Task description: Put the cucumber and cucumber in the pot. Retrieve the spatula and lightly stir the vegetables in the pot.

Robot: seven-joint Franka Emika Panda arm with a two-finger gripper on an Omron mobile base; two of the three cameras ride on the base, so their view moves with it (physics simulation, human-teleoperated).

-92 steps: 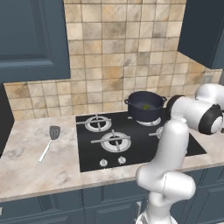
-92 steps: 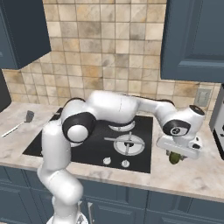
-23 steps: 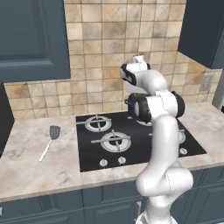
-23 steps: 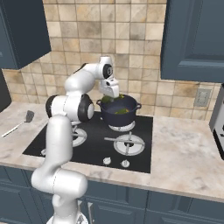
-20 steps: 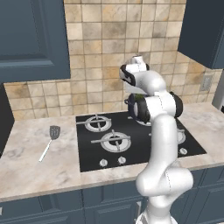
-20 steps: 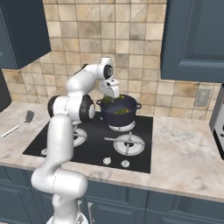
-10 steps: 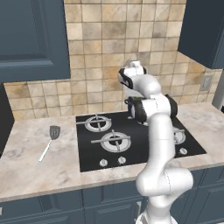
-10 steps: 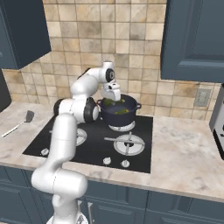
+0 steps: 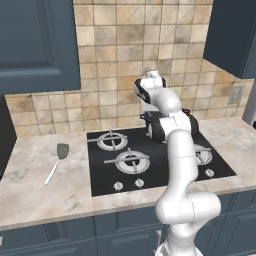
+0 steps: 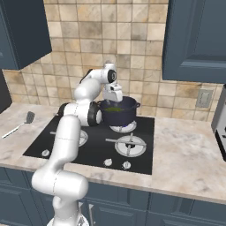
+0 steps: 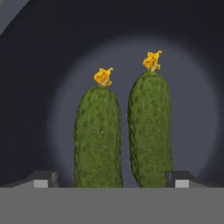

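Inside lie two bumpy yellow-tipped cucumbers (image 11: 124, 135).

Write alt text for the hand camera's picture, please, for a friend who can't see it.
Two dark-green cucumbers lie side by side on the dark floor of the pot, each with a yellow tip pointing toward the top of the picture. The open gripper looks straight down on them, one finger at each lower corner, touching neither.
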